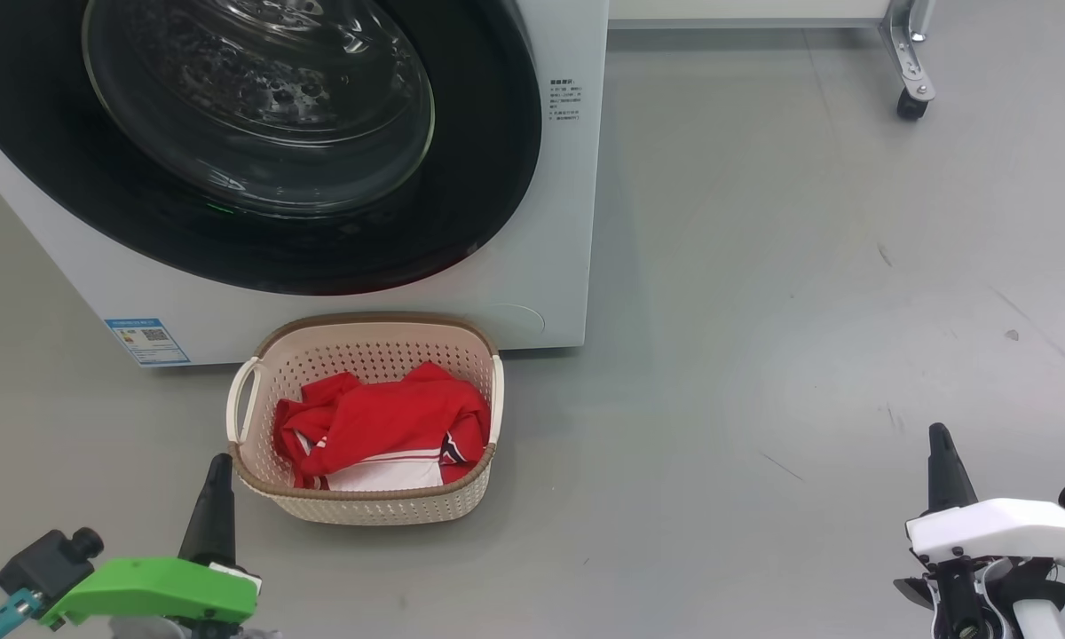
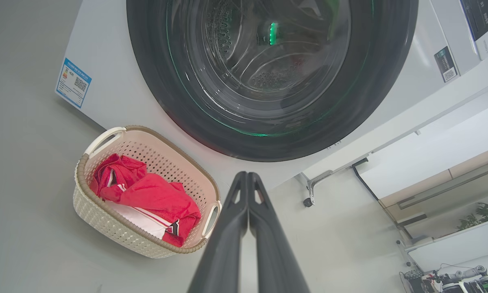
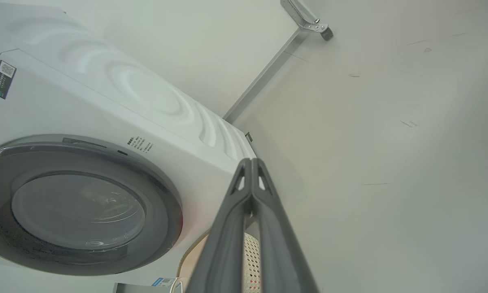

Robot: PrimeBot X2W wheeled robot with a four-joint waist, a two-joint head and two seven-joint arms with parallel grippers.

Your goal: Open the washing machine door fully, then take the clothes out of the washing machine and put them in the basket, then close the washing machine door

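My left pincer (image 1: 217, 475), fingers together, hangs beside the cream perforated plastic basket (image 1: 373, 320) holding the bright red fabric clothes (image 1: 382, 422). Behind, the big white washing machine (image 1: 568, 222) has its round glossy black door (image 1: 466, 204) shut. Well to the right, my right pincer (image 1: 943, 448) is together too.

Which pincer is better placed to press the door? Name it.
Left, likely: the left pincer sits beside the basket, below the door; the right pincer is well off to the side.

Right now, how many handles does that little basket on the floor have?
2. On the basket, the left handle loops out at the end nearer the blue label; the right handle is at the opposite end. Nothing seems hidden.
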